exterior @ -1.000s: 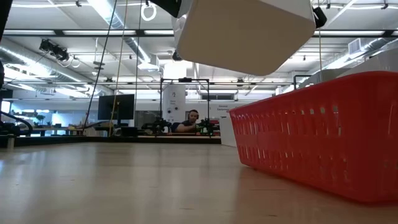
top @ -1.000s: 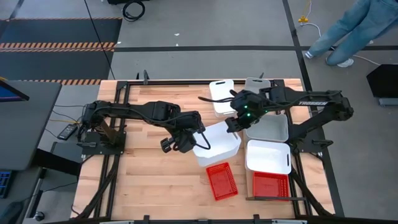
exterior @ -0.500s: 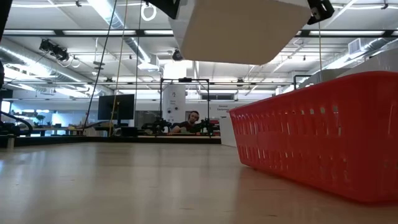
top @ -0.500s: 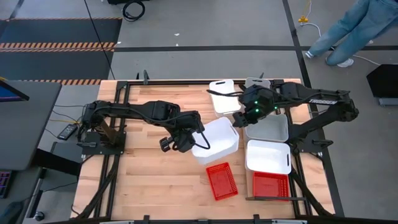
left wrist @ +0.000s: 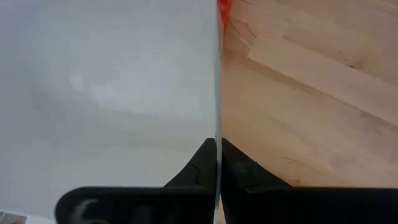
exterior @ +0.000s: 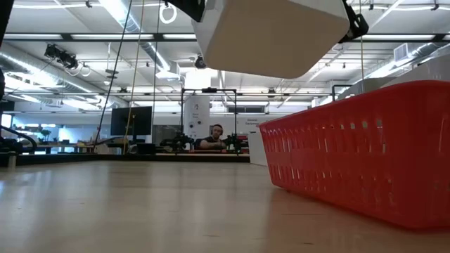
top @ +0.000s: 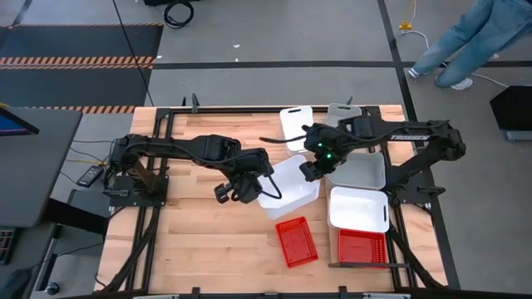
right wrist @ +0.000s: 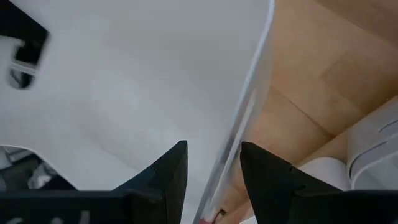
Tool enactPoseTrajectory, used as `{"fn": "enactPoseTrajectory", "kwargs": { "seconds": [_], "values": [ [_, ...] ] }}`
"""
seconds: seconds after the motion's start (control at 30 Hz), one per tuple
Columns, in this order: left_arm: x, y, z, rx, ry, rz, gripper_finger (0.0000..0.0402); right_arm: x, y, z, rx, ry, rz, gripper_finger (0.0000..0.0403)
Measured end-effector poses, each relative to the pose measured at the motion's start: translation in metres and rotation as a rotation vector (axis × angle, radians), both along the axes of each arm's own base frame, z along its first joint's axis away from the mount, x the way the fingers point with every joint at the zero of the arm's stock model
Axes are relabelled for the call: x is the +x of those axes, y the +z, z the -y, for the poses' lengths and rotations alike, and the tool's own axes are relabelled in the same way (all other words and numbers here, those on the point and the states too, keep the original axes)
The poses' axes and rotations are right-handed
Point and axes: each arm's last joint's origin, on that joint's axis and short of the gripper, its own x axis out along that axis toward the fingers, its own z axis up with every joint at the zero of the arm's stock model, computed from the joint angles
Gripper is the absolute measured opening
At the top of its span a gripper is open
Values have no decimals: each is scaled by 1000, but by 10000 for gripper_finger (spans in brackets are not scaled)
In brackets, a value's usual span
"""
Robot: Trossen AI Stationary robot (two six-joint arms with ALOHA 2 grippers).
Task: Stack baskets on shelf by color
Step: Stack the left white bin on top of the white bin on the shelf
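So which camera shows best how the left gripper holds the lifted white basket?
The left wrist view: the left gripper pinches the white basket wall edge-on. The high view shows it whole; the low view only its underside; the right wrist view its inside.

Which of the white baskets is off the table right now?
The white basket mid-table, pinched at its rim by the left gripper; the low view shows air beneath it. The other white ones sit along the right side.

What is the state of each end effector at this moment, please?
Left end effector: closed on the wall of the white basket, holding it up.
Right end effector: open, its fingers on both sides of the same basket's wall.
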Motion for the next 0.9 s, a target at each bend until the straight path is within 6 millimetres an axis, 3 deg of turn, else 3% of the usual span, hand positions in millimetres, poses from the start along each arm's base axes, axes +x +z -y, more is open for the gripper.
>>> {"fn": "enactPoseTrajectory", "kwargs": {
  "seconds": [0.2,0.47,0.7,0.9],
  "values": [
    [0,1,0,5,13,6,7,3,-9,0,1,48,-55,130],
    [-2,10,-7,78,96,67,9,0,-11,1,-59,52,-92,13],
    [-1,12,-19,-35,357,55,20,-5,-9,4,-85,48,-105,8],
    [1,13,-26,-83,494,70,74,-11,-6,5,-109,31,-114,7]
  ]
}}
